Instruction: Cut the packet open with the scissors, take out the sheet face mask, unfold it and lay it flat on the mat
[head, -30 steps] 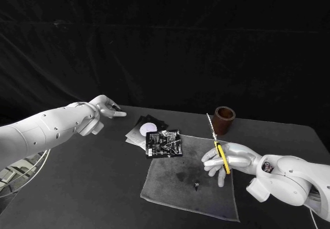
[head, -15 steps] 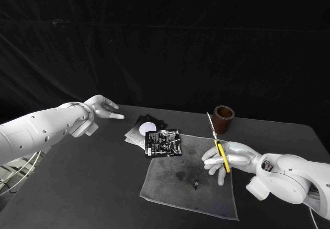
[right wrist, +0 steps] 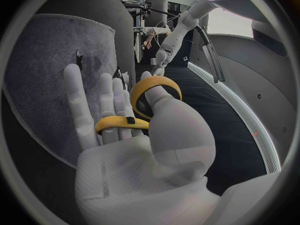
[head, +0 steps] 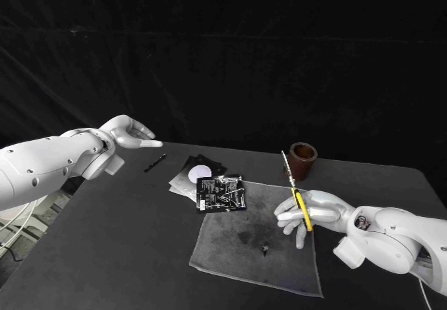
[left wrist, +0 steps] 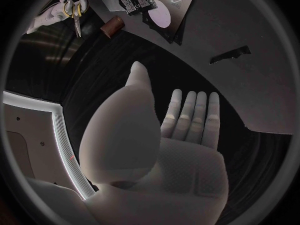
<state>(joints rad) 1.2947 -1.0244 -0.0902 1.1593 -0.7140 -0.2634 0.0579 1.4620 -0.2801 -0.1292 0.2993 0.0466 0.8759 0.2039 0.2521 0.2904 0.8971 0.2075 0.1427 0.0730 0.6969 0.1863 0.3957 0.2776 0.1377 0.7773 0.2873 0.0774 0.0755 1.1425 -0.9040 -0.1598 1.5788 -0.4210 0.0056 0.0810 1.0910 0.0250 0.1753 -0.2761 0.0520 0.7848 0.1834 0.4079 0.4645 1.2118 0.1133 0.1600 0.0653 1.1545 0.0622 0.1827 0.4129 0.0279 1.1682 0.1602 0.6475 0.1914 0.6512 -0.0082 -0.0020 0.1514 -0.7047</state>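
Over the black counter [head: 121,245] the right hand [head: 318,212] grips yellow-handled steel scissors [head: 294,192] blades-up, seemingly ready for the black printed packet [head: 221,194] overlapping the grey fabric mat [head: 265,248]; the left hand [head: 128,132] hovers empty, fingers half-curled.

scissors [head: 303,218]: the right robot hand [head: 322,208] is covering much of the handles.
packet [head: 221,193]: its print is showing too small to read.
dark speck [head: 267,247]: is lying on the mat [head: 244,265], too small to identify.
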